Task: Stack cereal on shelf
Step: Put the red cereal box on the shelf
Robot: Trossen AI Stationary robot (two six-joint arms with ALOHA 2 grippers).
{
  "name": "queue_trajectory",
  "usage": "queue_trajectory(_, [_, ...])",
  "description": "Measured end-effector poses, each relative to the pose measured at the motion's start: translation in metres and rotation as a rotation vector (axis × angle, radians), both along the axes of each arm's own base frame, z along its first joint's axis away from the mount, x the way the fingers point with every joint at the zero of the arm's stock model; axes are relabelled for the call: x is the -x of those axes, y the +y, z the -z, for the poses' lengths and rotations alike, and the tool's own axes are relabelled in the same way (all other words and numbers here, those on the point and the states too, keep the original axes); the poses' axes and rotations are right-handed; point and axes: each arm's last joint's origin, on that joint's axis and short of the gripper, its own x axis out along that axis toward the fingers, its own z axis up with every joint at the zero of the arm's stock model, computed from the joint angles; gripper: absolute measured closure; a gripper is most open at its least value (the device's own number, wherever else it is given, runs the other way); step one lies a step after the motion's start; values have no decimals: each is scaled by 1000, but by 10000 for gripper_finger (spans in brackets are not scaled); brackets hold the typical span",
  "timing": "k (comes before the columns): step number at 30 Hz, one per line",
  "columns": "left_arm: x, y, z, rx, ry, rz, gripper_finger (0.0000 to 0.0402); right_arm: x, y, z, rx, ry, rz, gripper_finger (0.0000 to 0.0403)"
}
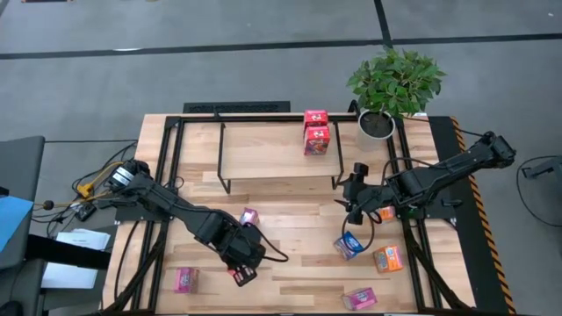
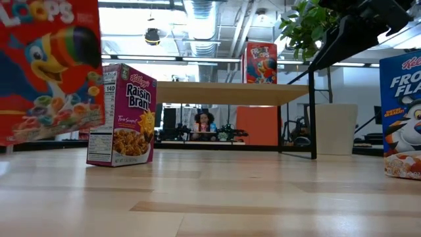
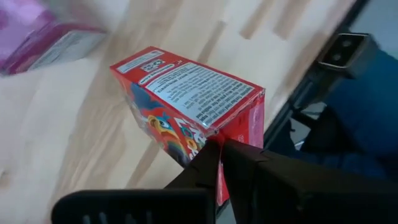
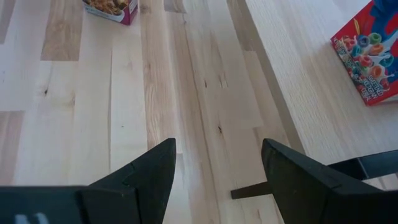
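Left gripper point(image 3: 219, 163) pinching a red box point(image 3: 189, 102) by one edge, near the front of the table point(image 1: 290, 268). Thin grip: lift slowly, keep level, carry to the shelf point(image 1: 272, 151), where two red boxes point(image 1: 315, 132) already sit. Right gripper point(image 4: 217, 165) spread wide, empty, beside the shelf. Pale plank tabletop; plant point(image 1: 392, 81) at far corner; lit workshop beyond.

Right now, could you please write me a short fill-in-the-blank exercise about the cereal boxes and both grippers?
1. The left gripper is shut on a ____ cereal box.
2. The right gripper has its jaws ____ and holds nothing.
3. On the shelf stand ____ red boxes.
4. The potted plant stands at the table's far ____ corner.

Missing words: red; open; two; right
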Motion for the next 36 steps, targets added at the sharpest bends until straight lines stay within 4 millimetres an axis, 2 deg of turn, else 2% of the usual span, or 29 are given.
queue_trajectory(6, [-4,7,-15,77,-104,78,401,0,0,0,-3,-4,2,138])
queue_trajectory(12, [-2,39,-40,70,-206,113,401,0,0,-1,-4,-8,2,138])
queue_trajectory(23, [6,140,-82,21,-413,111,401,0,0,-1,-4,-8,2,138])
queue_trajectory(29, [11,192,-89,32,-478,105,401,0,0,-1,-4,-8,2,138])
queue_trajectory(36, [18,242,-90,14,-529,69,401,0,0,-1,-4,-8,2,138])
